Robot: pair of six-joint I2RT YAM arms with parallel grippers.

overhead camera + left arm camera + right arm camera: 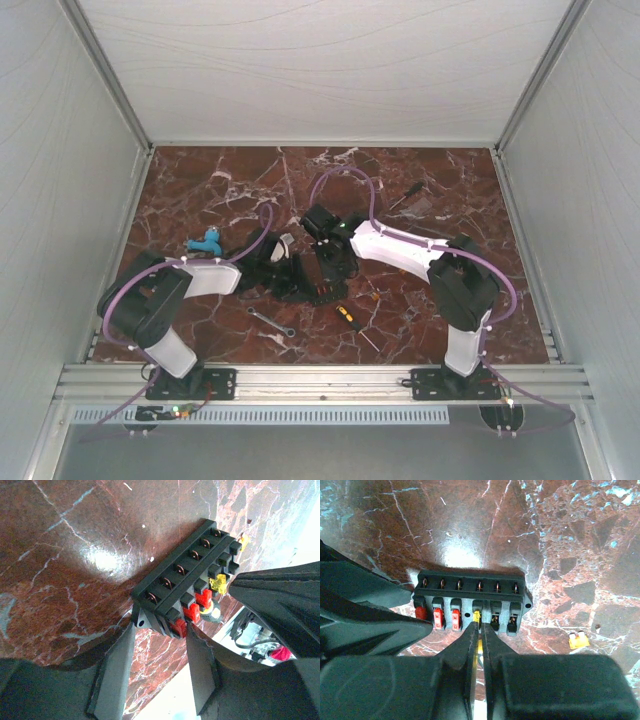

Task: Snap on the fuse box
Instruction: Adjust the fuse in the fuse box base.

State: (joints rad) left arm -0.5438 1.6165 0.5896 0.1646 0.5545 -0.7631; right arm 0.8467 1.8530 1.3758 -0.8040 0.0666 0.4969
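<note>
From above, the fuse box [305, 285] sits mid-way across the table [200, 190], nearer its front edge. Left wrist: the left gripper [162, 627] clamps one end of the box. Right wrist: the right gripper [479, 627] pinches a yellow fuse [477, 616] at the box's slots.

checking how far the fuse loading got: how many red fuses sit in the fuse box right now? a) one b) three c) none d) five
b: the right wrist view shows three red fuses side by side in the fuse box, next to the yellow fuse pinched by the right tool, while the left tool grips the box's end.
</note>
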